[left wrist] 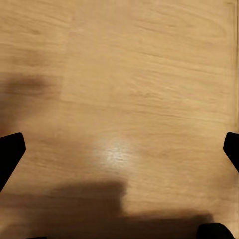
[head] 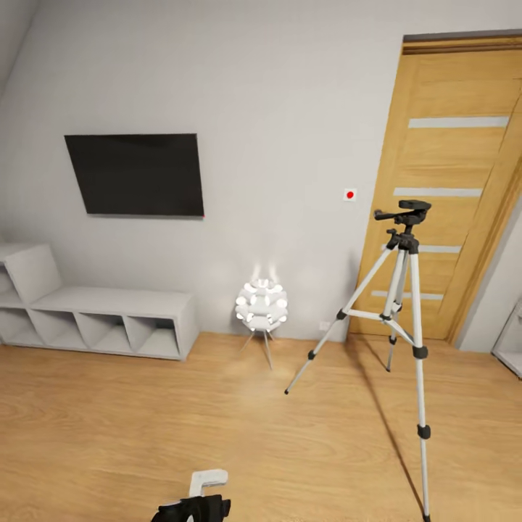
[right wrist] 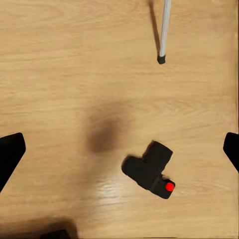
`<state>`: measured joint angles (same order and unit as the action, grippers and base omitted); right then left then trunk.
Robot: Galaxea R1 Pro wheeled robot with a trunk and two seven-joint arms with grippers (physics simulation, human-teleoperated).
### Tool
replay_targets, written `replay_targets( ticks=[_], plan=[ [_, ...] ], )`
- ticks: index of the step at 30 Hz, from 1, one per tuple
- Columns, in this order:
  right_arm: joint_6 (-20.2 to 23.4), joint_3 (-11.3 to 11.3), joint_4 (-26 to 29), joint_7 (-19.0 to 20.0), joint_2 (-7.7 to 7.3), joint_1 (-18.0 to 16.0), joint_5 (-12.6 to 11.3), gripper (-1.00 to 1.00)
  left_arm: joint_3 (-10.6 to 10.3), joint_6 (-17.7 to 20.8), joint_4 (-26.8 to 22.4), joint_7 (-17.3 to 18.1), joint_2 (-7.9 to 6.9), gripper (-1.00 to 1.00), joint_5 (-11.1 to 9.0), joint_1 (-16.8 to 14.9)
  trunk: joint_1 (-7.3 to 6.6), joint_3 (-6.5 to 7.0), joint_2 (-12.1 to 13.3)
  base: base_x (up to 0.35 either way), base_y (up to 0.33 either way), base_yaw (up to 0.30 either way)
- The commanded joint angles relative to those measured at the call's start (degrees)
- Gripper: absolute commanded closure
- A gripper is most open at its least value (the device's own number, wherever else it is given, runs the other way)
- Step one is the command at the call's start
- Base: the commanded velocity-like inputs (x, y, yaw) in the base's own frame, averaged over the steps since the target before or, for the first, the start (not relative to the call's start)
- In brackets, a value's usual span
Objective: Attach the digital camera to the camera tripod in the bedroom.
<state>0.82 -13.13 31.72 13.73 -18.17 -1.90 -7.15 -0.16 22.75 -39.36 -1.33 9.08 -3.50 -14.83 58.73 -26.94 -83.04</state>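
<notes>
The camera (right wrist: 149, 170) is lying on the wood floor (right wrist: 59, 64), below the right gripper (right wrist: 119, 149) and a little off its centre line, between its 2 fingertips (right wrist: 10, 152), which are being held wide apart with nothing in them. The left gripper (left wrist: 119, 149) is likewise being held apart over bare floor. The step in hand is judged to be the pick-up: the camera is not yet being touched, and the tripod (head: 403, 290) is standing with its head bare.

For the next move, the right gripper would need to be brought down and centred over the camera's body, turned so the fingers close across the box and not the lens.

1 tripod foot (right wrist: 161, 59) is resting on the floor beyond the camera, well apart from it, so open floor is being left on every side of the gripper. Near the tripod, the door (head: 449, 188) and a globe lamp (head: 262, 304) are standing by the wall, and the spread legs are limiting the approach to the head.
</notes>
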Motion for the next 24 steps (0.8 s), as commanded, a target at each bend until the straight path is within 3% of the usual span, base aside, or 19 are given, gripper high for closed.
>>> replay_targets(
  ticks=[1,9,11,16,24],
  plan=[
    [0.1,-0.4,0.0,0.4,-0.01,0.0,-0.6,-1.0,0.0,0.3,-0.1,-0.1,0.01,-1.0,-0.4,0.0,0.0,-0.1,0.0,0.0,0.0,-0.257],
    [-0.2,-1.2,0.0,0.8,-0.18,0.0,-0.6,-1.0,-0.1,0.4,-0.2,0.2,0.09,-1.0,-0.4,0.1,0.0,-0.43,0.0,0.0,0.0,-0.255],
    [-0.3,-1.5,0.0,0.9,-0.5,0.0,-0.7,-1.0,-0.1,0.8,-0.3,0.4,0.11,-1.0,-2.8,0.1,0.0,-0.51,0.0,0.0,0.0,-0.251],
    [-0.3,-1.6,0.0,0.9,-0.68,0.0,-0.7,-1.0,-0.2,0.9,-0.2,0.3,-0.23,-1.0,-5.4,0.2,0.0,-0.73,0.0,0.0,0.0,-0.251],
    [-0.3,-1.7,0.0,0.9,-0.89,0.1,-0.8,-1.0,-0.2,0.9,-0.2,0.1,-0.33,-1.0,-6.3,0.2,0.0,-1.07,0.0,0.0,0.0,-0.251]
  ],
)
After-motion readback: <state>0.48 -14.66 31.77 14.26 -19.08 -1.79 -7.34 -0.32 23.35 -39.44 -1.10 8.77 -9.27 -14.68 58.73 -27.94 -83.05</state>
